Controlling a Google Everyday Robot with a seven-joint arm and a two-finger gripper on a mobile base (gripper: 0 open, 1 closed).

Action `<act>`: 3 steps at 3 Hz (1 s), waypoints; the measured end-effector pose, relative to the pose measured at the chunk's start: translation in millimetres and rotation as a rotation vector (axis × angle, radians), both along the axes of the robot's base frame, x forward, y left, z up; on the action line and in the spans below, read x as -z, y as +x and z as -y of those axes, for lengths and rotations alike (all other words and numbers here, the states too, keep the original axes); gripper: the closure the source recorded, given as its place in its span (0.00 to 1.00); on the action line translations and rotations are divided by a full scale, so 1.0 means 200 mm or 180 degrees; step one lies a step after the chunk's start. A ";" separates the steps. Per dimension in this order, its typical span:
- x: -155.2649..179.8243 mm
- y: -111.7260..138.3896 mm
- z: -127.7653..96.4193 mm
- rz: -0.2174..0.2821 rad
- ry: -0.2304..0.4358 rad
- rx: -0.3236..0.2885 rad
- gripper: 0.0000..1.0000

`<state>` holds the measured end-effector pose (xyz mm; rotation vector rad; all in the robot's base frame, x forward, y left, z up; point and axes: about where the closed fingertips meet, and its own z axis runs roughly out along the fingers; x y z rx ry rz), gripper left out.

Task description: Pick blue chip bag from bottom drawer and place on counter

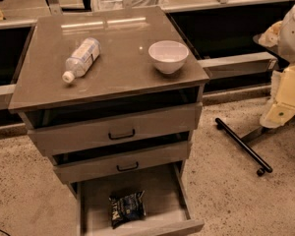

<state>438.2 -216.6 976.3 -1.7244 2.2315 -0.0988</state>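
Lowest in the frame, the bottom drawer (162, 188) stands pulled out, its flat floor bare except for the blue chip bag (127, 208). The bag lies flat left of the floor's middle, near the front lip, apart from both side walls. It is crinkled foil, dark blue with white lettering.

The bag should be very light and soft, likely giving and crackling under any squeeze. The foil looks slick, so a shallow pinch may slip off. The best hold is probably across the puffed middle or over a crimped end seam, coming from straight above, since the drawer walls and the drawer fronts overhead leave little room from the side. The chips inside are fragile, so a gentle clamp suits it.

Above it, the middle drawer (123, 162) and the top drawer (118, 128), each with a black handle, sit slightly ajar.

Further up is the desk (118, 75), the cabinet's glossy grey-brown top that serves as the counter. A white bowl (168, 56) stands at its right side and a clear plastic bottle (81, 59) lies on its side at the left. There is bare surface between them and along the front edge.

At the right edge of the frame the cream-coloured pincer (285, 100) hangs over the floor, well apart from the bag and beside the cabinet. It does not hold the bag, and I cannot tell how far open it is.
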 end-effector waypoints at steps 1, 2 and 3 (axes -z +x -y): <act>0.00 0.00 0.00 0.0000 0.0000 0.0000 0.00; 0.21 0.02 -0.03 -0.0066 0.0173 -0.0062 0.00; 0.73 0.00 -0.20 -0.0361 0.0706 -0.0326 0.00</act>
